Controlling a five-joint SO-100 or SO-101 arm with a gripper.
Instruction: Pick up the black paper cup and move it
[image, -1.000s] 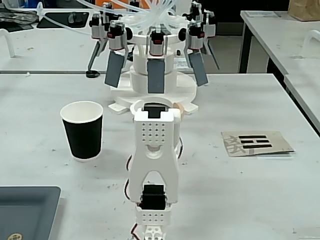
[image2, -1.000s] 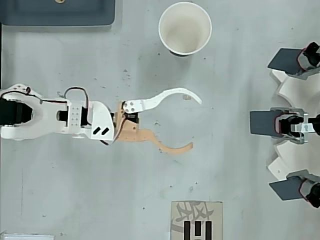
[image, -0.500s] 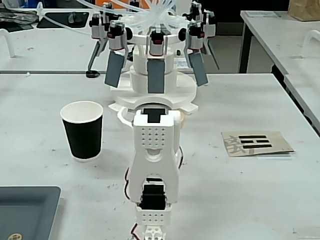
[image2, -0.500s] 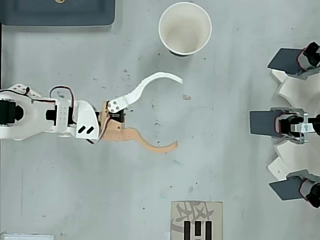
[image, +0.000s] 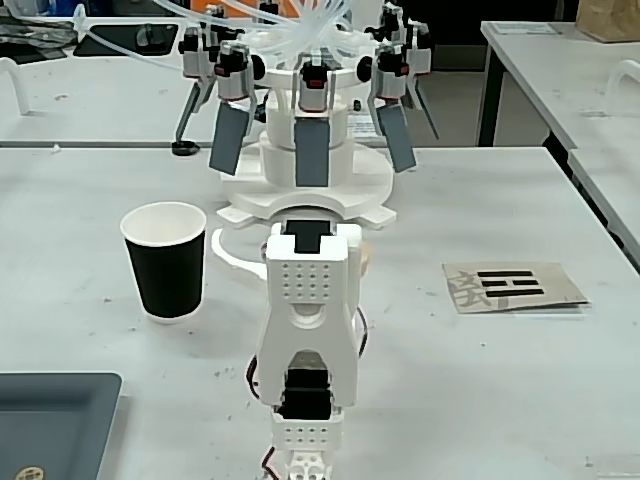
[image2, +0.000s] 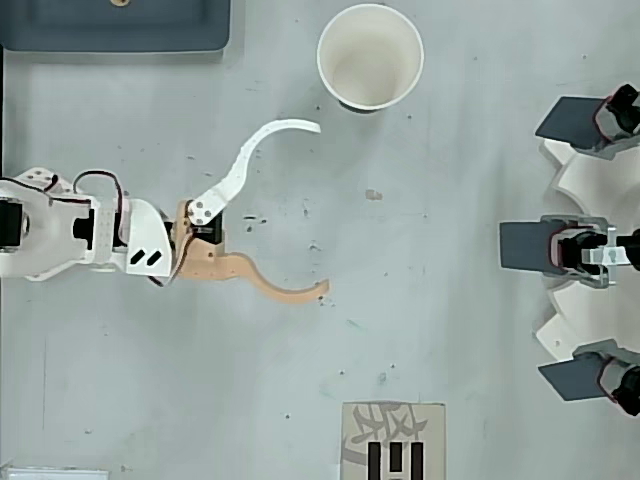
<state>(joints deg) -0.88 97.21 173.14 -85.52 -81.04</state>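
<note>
The black paper cup (image: 167, 262) stands upright on the grey table, left of my arm in the fixed view. From overhead its white inside and rim (image2: 370, 56) show at the top middle. My gripper (image2: 320, 206) is open wide, with a white curved finger (image2: 256, 152) and a tan curved finger (image2: 275, 287) spread apart and nothing between them. The white fingertip ends a short way from the cup without touching it. In the fixed view my arm's white body hides most of the gripper; the white finger (image: 230, 253) shows beside the cup, and a bit of the tan one on the arm's other side.
A white machine (image: 306, 190) with several grey paddles stands beyond the gripper, seen overhead as paddles at the right edge (image2: 575, 248). A card with black bars (image: 513, 286) lies to the right. A dark grey tray (image: 55, 420) sits at the near left corner.
</note>
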